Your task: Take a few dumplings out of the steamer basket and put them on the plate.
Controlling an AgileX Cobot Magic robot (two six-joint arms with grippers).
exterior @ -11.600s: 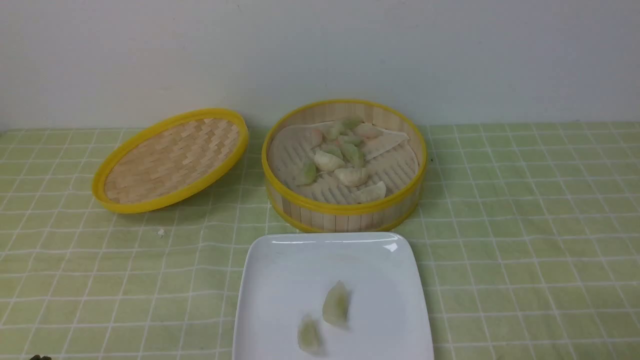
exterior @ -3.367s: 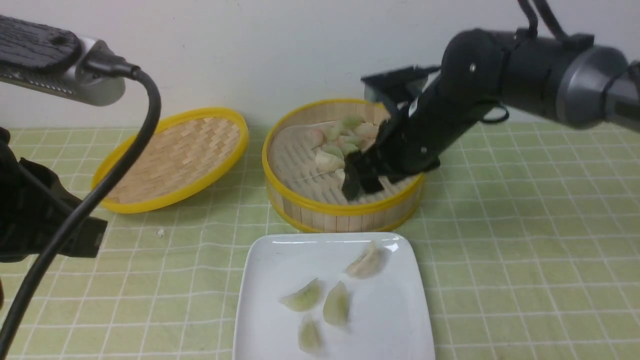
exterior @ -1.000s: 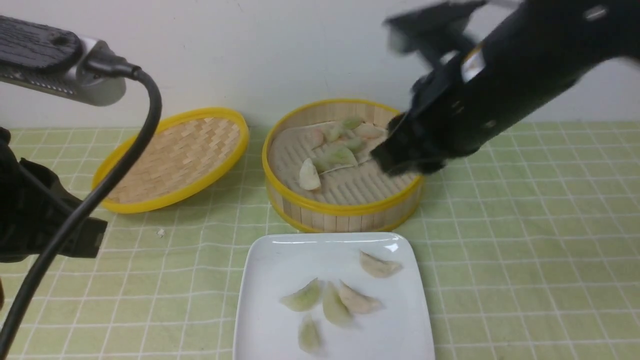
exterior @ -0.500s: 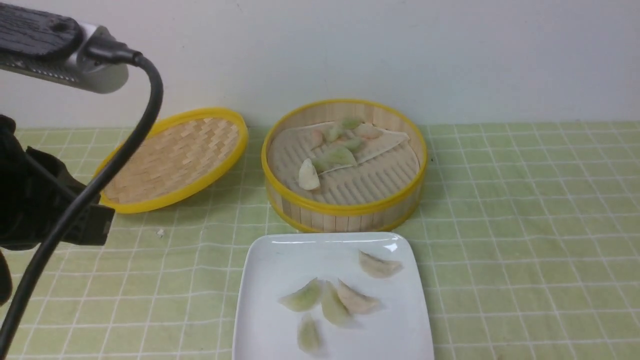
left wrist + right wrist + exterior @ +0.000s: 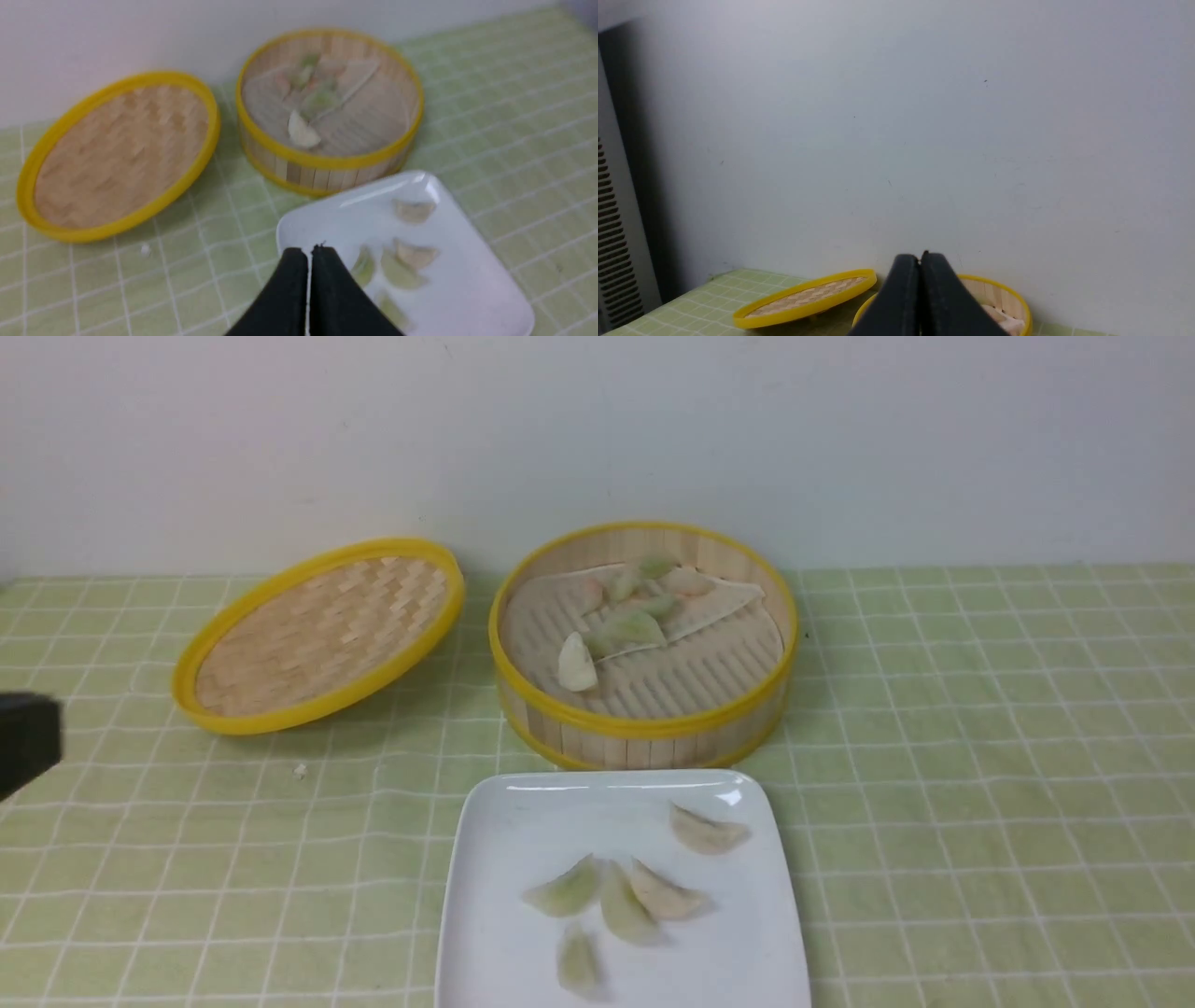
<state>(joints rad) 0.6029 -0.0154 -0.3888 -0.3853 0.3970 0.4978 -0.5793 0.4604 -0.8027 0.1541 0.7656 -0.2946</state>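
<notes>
R arm's out of front view; R gripper [image 5: 920, 257] & L gripper [image 5: 311, 249] clenched, empty; 5 dumplings [image 5: 707, 831] on plate [image 5: 485, 896].

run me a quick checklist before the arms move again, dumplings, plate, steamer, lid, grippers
1. Dumplings on the plate: ok, five dumplings lie on it.
2. Plate in front of the steamer, flat on the cloth: ok.
3. Steamer uncovered: ok, the lid sits beside it, tilted.
4. Left gripper shut with nothing held: ok.
5. Right gripper shut with nothing held: ok.
6. Exact count left in the steamer: cannot tell, they overlap at the back.
</notes>
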